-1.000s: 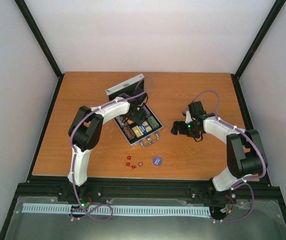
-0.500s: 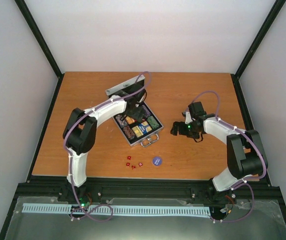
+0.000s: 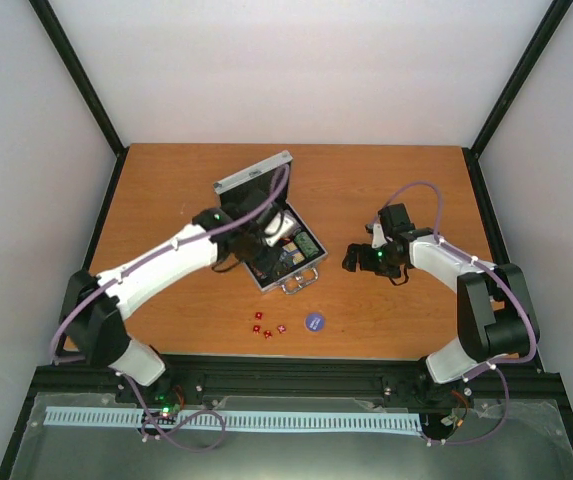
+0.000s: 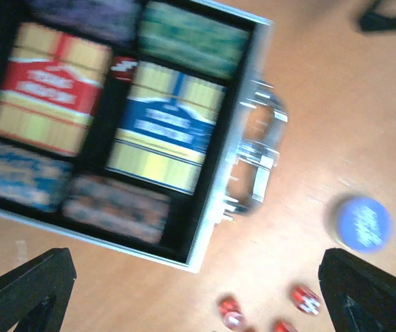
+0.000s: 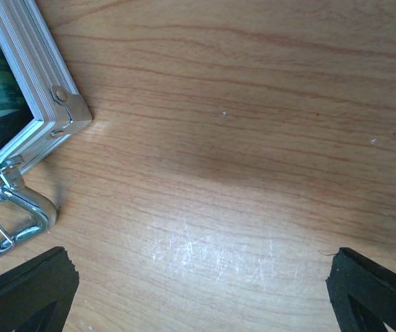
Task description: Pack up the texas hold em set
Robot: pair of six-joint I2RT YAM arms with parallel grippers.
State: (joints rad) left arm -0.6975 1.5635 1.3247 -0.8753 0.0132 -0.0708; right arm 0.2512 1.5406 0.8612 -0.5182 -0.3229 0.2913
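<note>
The small silver aluminium case (image 4: 244, 104) lies open on the orange-brown wood-grain table (image 3: 406, 185), near its middle. Its ribbed metal lid (image 3: 254, 176) is raised at the far-left side. The black-lined tray is divided into compartments. A red-orange card box (image 4: 42, 97) and a blue-and-yellow card box (image 4: 163, 131) sit side by side at the centre, with ridged chip stacks (image 4: 194, 38) in the compartments around them. The left wrist view is blurred, so finer detail is not legible. A chrome wire handle (image 5: 14, 214) hangs from the case's near wall. The corner beside it carries a riveted metal cap (image 5: 70, 111).

On the near side, outside the case, lie a flat round blue-purple disc (image 3: 314, 321) and, left of it, small red dice (image 3: 256, 328). Both are apart from the case.

The left gripper (image 4: 198, 287) is above the tray's near edge, fingers spread wide, holding nothing. The right gripper (image 5: 198, 290) is spread wide and empty over bare, scuffed wood just right of the handle corner. Black frame rails (image 3: 93, 250) bound the table.
</note>
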